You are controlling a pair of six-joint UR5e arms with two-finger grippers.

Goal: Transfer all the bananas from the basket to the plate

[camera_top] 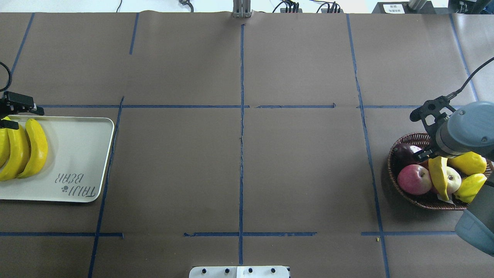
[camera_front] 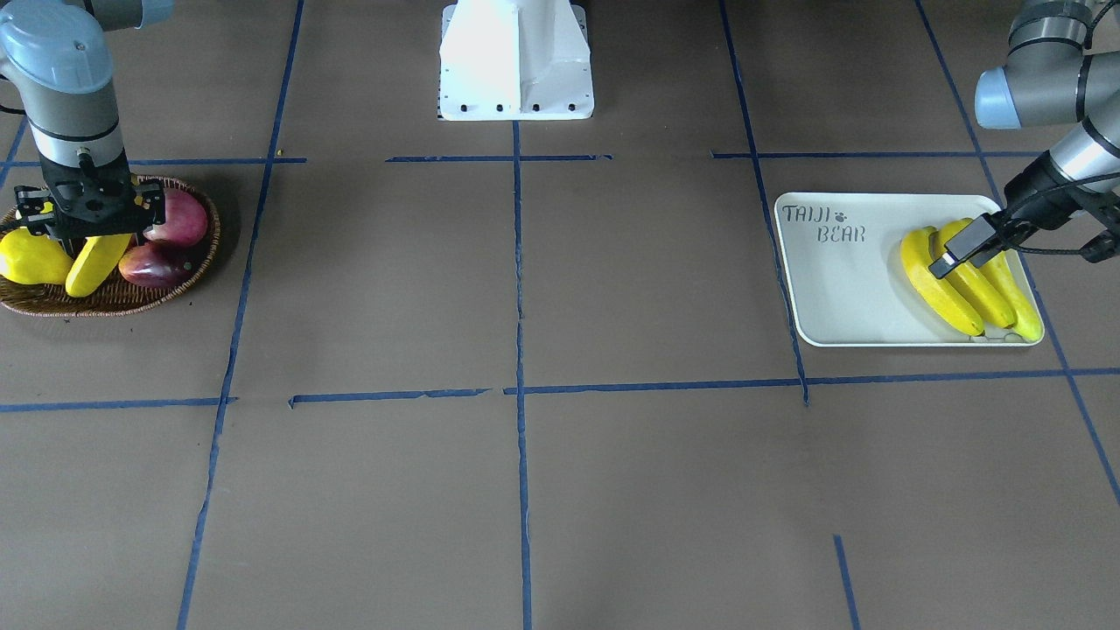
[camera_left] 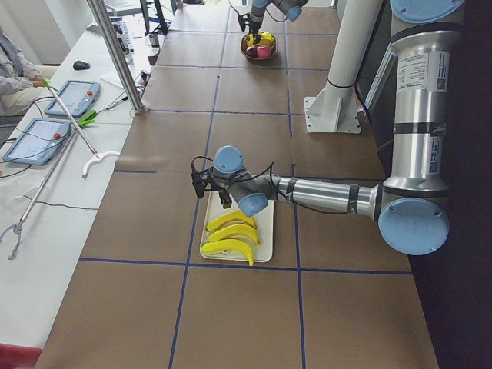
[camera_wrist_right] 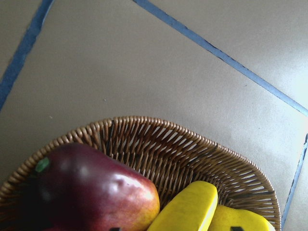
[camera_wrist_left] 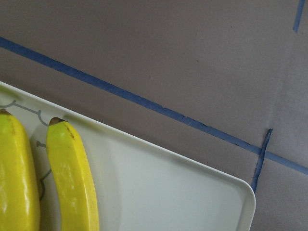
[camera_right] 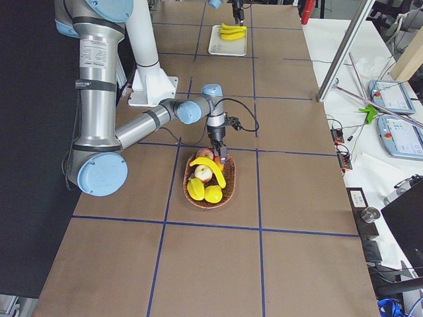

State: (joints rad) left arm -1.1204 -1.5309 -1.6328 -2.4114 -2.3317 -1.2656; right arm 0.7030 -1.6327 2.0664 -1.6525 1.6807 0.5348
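Three bananas point(camera_front: 941, 284) lie side by side on the off-white plate point(camera_front: 840, 289), also seen from overhead as bananas point(camera_top: 34, 150) on the plate point(camera_top: 77, 154). My left gripper point(camera_front: 958, 254) hovers open just over their ends, holding nothing. In the wicker basket point(camera_front: 114, 297) a fourth banana point(camera_front: 94, 262) is tilted up at one end, with my right gripper point(camera_front: 87, 229) open just above that end. Overhead, this banana point(camera_top: 439, 173) stands steeply among the other fruit. The right wrist view shows its tip point(camera_wrist_right: 187, 211) inside the basket rim point(camera_wrist_right: 159, 130).
The basket also holds a red apple point(camera_top: 415, 179), a dark red fruit point(camera_front: 153, 262), a yellow pear point(camera_front: 31, 258) and other yellow fruit point(camera_top: 469, 162). The robot's white base point(camera_front: 516, 61) stands mid-table. A person's sleeve point(camera_left: 15, 69) and tablets are on a side table.
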